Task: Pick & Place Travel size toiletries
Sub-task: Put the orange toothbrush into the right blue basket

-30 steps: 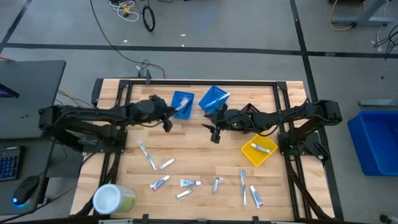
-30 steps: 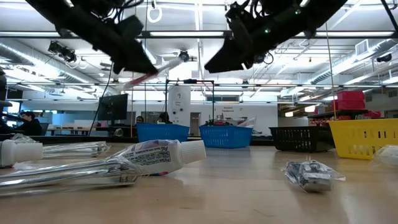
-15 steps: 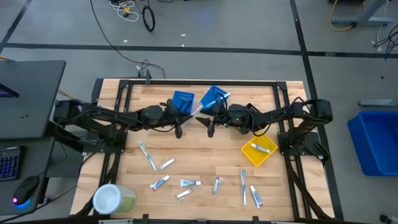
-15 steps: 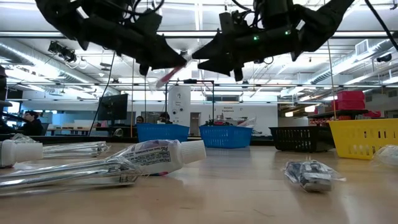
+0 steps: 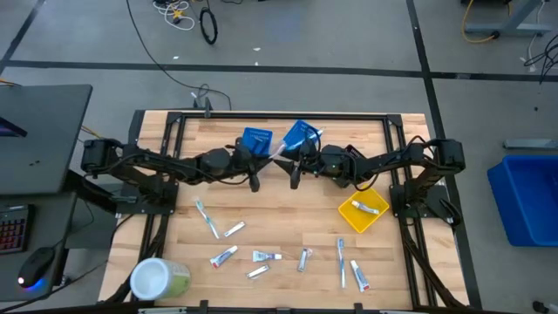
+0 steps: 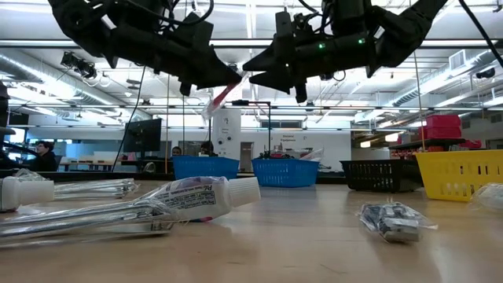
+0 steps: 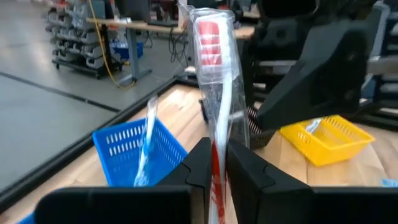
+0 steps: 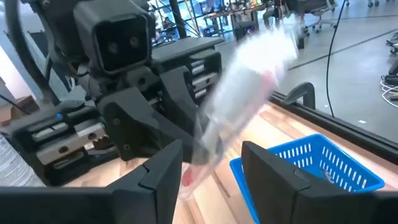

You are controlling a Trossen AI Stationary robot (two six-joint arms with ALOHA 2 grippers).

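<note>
A wrapped red-and-white toothbrush (image 7: 214, 81) sits in my left gripper (image 7: 214, 167), which is shut on it, high above the table's middle near the blue bins (image 5: 255, 139). It slants up toward my right gripper (image 8: 214, 167), which faces the left one. That gripper is open, with a finger on either side of the toothbrush's free end (image 8: 239, 99); whether it touches, I cannot tell. From above, the toothbrush (image 5: 281, 153) spans the gap between the two grippers. Other toiletries (image 5: 266, 256) lie flat on the near half of the table. My left gripper pinches the toothbrush's handle end (image 7: 216, 155) between its two fingers, clear wrapper and all. The fingers (image 7: 200, 165) come in about level from the table's left. The toothbrush is lifted clear and sticks out past the fingertips, bristle end (image 7: 210, 37) foremost and slanting upward.
A second blue bin (image 5: 301, 135) and a black bin (image 5: 349, 155) stand at the back, under the arms. A yellow bin (image 5: 362, 212) with a tube in it sits right of centre. A big white-and-green container (image 5: 159, 279) stands at the near left corner.
Both grippers have tipped up from a downward slant to about level. My left gripper has carried the toothbrush toward the table's right. My right gripper has turned to face it and closed in, so that the toothbrush's free end now stands between its fingers.
</note>
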